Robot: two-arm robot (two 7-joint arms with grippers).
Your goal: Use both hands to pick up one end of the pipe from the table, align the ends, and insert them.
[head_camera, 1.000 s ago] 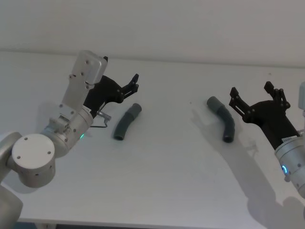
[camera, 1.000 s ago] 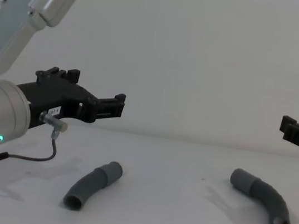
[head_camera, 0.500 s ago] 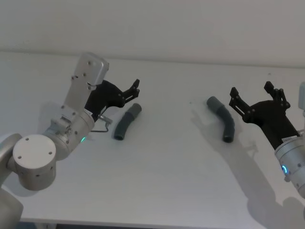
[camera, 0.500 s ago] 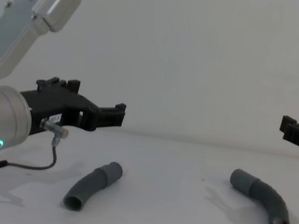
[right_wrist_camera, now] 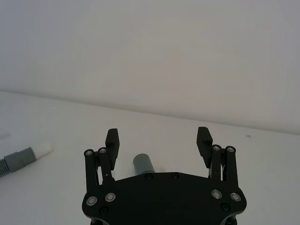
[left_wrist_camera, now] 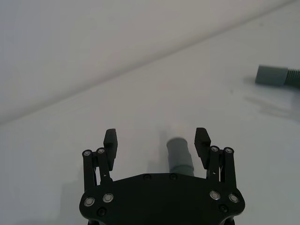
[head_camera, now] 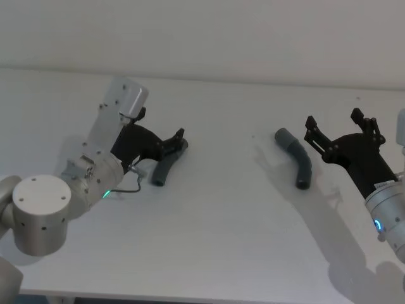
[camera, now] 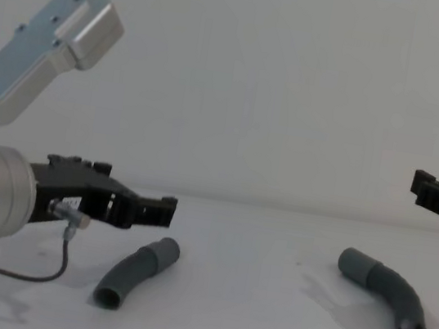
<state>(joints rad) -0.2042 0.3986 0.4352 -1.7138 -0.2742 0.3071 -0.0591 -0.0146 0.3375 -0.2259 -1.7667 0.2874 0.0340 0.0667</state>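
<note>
Two curved dark grey ribbed pieces of the pipe lie apart on the white table [head_camera: 221,240]. The left piece [head_camera: 162,168] [camera: 136,272] has my left gripper [head_camera: 180,142] [camera: 165,206] open just above its far end. In the left wrist view the grey cuff [left_wrist_camera: 179,153] with a pale tip sits low between the spread fingers of that gripper [left_wrist_camera: 156,137], nearer one finger. The right piece [head_camera: 299,161] [camera: 388,293] lies beside my right gripper [head_camera: 333,119], which hovers open. In the right wrist view its cuff [right_wrist_camera: 144,164] shows just under the gripper [right_wrist_camera: 158,136].
A thin grey cable [camera: 30,269] loops from the left wrist down near the table. A pale wall [camera: 297,85] rises behind the table's far edge. White tabletop [head_camera: 228,152] stretches between the two pieces.
My left gripper has dropped lower over the far end of the left piece. The right arm and both pieces have stayed still.
</note>
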